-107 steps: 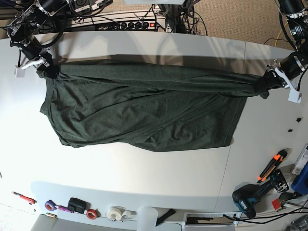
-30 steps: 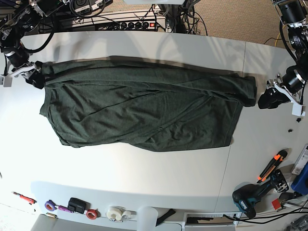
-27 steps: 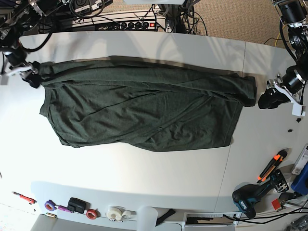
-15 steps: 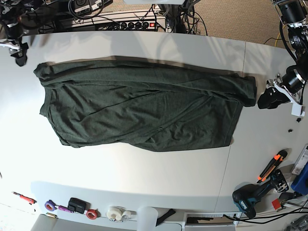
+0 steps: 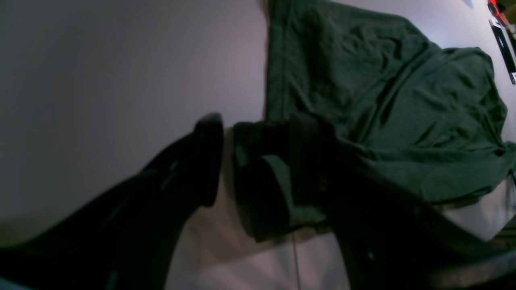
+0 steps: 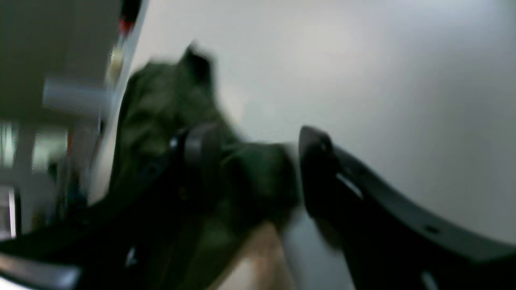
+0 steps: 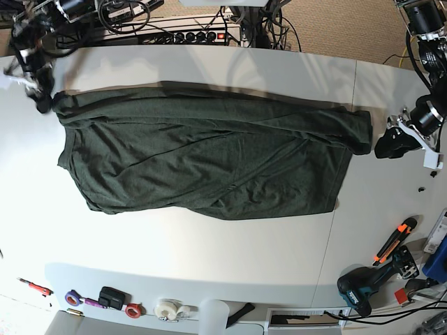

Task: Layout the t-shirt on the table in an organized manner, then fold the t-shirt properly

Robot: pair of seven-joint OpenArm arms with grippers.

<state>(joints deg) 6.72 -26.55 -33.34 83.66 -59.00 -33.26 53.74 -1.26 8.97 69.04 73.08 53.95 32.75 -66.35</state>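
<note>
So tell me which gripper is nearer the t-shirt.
The right one. The right gripper is at the t-shirt's corner on the base view's left, seemingly touching it. The left gripper sits open just off the opposite end, a strip of bare table between.

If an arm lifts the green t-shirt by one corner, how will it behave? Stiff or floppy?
Probably floppy: the t-shirt lies in soft wrinkles and overlapping folds on the table, so a lifted corner would likely drape and drag the rest. It looks thin and likely light. Pushed, it would probably bunch rather than slide whole.
</note>
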